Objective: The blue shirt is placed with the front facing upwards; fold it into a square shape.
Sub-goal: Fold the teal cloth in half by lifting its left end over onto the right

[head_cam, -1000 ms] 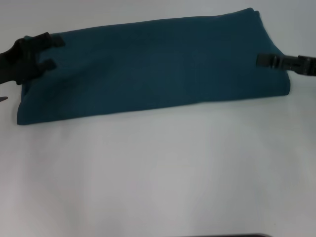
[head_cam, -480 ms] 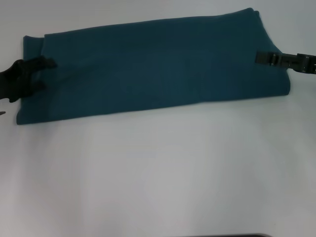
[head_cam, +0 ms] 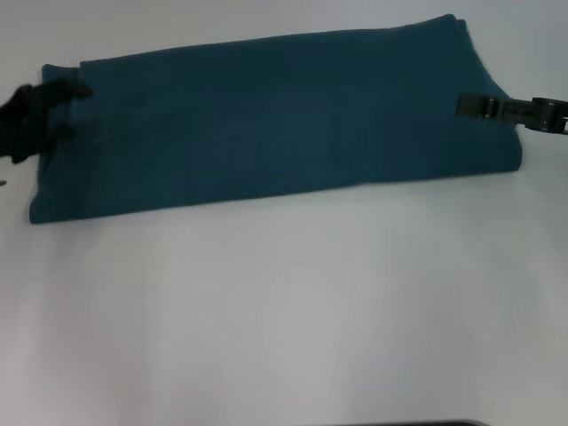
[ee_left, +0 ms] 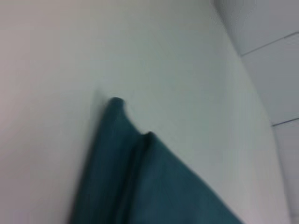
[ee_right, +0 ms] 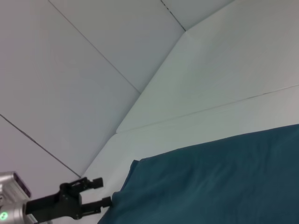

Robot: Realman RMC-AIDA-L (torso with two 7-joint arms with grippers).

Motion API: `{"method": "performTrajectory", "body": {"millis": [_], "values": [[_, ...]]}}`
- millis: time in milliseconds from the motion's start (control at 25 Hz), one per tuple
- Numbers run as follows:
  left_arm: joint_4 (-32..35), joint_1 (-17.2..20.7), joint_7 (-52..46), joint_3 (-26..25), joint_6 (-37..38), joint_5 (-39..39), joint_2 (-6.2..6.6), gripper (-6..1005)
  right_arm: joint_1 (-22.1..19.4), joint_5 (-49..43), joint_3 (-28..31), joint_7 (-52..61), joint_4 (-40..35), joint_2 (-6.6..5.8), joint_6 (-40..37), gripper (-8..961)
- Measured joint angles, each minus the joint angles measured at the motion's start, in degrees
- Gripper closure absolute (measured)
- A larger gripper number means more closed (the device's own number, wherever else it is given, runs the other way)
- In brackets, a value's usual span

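my left hand [head_cam: 55, 114] sits at the left end of the blue shirt [head_cam: 275, 120], fingers spread with one over the cloth's edge and nothing pinched between them. in the right wrist view the same left hand [ee_right: 103, 191] shows its two prongs apart, tips at the hem. my right hand [head_cam: 475, 106] reaches in from the other side over the shirt's right end, low against the fabric; i cannot tell whether its fingers are apart or together.

the shirt lies across the far half of the white worktop [head_cam: 284, 319] as one long band, plain teal side up, no lettering visible, its near edge a smooth fold. the left wrist view shows layered edges stacked at the end of the shirt [ee_left: 140, 182].

i judge the lengthwise folds done (a strip, not a square yet), so the cross fold is what remains. next each hand needs a firm pinch on all layers at an end, then one end carried over to meet the other without the stack sliding apart.
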Motion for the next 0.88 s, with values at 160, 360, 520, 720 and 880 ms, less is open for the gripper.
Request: {"method": "performTrajectory", "body": {"millis": [160,360,520,720,880], "values": [[-2.3,0.1,0.0,0.1,1.5,-2.5,-1.54,206,0.0,0.0,0.1,0.0,0.2,-0.02,0.2,83],[-1.7,-1.0,0.0,0.8,-0.5,-2.3,-2.36,206,0.1,0.0,0.1,0.0,0.8,0.05,0.3,83],[0.3,-1.4,0.0,3.0,-5.8,-1.3,-2.19,206,0.1,0.0,0.4,-0.2,1.3,-0.02,0.3,83],[2.8,-1.4,0.1,4.6,-9.6,-1.2,-1.14,206,0.1,0.0,0.6,-0.2,1.4,-0.02,0.5,83],[3.3,-1.4,0.1,4.7,-9.4,-1.2,-0.87,205,0.1,0.0,0.6,-0.1,1.4,0.0,0.7,83]]}}
